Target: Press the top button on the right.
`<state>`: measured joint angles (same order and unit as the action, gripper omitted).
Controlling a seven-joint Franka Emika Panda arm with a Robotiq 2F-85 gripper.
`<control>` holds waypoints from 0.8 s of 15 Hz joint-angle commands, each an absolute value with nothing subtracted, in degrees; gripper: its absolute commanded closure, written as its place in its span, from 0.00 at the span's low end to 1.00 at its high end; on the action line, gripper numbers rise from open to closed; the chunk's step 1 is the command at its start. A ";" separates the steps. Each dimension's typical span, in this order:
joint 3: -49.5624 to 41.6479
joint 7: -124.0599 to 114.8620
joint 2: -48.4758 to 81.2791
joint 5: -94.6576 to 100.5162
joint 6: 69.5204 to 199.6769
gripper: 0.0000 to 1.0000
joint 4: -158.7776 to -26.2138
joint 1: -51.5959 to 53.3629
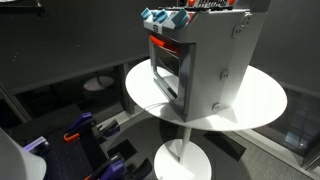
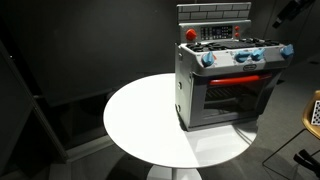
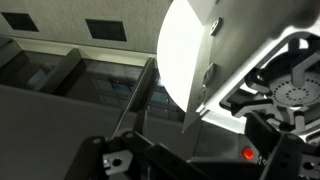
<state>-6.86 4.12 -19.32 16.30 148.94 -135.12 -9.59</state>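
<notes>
- Button panel (image 2: 218,33) tops toy stove (image 2: 225,90), right of frame, on round white table (image 2: 130,120).
- Gripper (image 3: 190,162) along wrist view's lower edge; opening can't be told.

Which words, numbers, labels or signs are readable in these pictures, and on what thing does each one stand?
No text can be read in any view.
Toy stove: the panel at its back bears small marks, too small and blurred to read.
Table: plain white, no print visible.
Wrist view: no lettering visible.
</notes>
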 commanded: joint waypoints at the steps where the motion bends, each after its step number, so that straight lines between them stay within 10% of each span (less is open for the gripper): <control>1: -6.22 2.73 -12.83 14.42 151.46 0.00 -129.44 -9.05; 12: -6.06 4.08 -4.29 5.29 154.69 0.00 -122.25 -5.74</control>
<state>-6.14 3.59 -6.01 7.26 154.27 -124.80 -6.15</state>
